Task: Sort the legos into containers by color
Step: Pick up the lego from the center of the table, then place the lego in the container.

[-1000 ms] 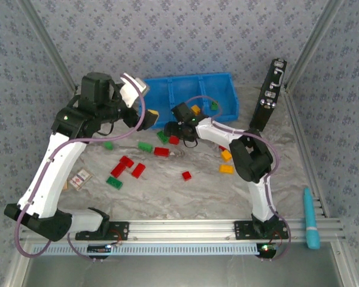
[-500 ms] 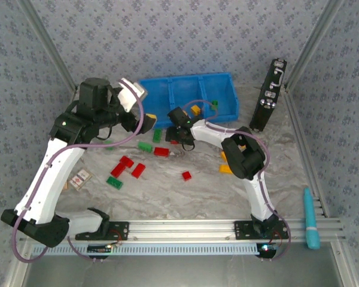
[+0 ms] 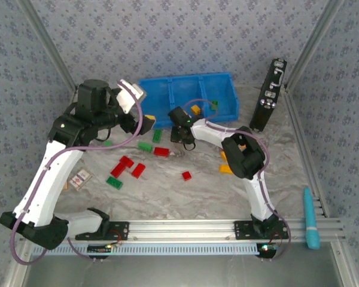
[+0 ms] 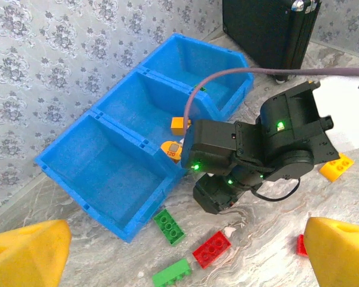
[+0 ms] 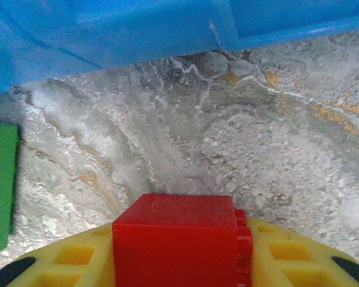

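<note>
Squarely, red lego sits inside right gripper.

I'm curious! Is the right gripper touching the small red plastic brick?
Touching. Right wrist view: small red plastic brick sits against the right gripper, no gap.

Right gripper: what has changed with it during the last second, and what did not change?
The right gripper came down over the red brick that lay below it and closed on it. The left gripper stayed open above the table; the green brick beside the red one turned and shifted a little left, while the other loose bricks and blue bin kept their places.
</note>
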{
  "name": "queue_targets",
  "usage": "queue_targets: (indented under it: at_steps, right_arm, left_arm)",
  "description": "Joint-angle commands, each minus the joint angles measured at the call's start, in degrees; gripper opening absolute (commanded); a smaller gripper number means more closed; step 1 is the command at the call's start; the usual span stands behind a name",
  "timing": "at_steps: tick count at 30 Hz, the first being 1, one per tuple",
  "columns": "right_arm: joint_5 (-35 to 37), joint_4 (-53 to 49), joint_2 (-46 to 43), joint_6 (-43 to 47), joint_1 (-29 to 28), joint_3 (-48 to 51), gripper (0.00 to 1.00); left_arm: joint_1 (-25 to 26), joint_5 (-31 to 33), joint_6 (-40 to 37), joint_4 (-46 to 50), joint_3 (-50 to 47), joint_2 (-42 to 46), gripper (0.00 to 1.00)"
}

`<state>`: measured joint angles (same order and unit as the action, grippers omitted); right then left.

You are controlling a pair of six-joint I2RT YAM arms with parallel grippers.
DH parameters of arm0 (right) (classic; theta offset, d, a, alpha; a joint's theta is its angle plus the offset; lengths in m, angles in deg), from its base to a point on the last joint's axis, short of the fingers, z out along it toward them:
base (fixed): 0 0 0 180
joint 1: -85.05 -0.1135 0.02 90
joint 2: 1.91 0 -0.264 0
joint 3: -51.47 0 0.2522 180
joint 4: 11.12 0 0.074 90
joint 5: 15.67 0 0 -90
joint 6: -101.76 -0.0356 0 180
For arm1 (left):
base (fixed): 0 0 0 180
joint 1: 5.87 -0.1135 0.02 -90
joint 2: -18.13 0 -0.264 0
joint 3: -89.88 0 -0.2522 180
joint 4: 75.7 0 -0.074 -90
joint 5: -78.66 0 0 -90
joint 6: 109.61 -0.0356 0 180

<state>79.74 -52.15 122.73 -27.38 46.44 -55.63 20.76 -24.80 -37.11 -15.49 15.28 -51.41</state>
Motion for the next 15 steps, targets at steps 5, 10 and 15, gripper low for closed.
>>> queue_targets:
  at_steps: [5,10,15]
  right_arm:
    - [3.4,-9.0,-7.4,8.2,1.4,-4.3,0.37]
    - [3.5,-7.5,-8.9,18.3,-0.2,-12.9,0.37]
    - [6.8,-6.9,-1.4,29.8,-1.6,-27.6,0.37]
  left_arm:
    - [-0.4,2.0,-2.2,-0.9,-1.1,3.3,1.00]
    - [-0.8,3.0,-2.9,-2.0,-2.9,5.5,1.00]
    - [-1.0,3.6,-3.1,-3.3,-4.0,6.4,1.00]
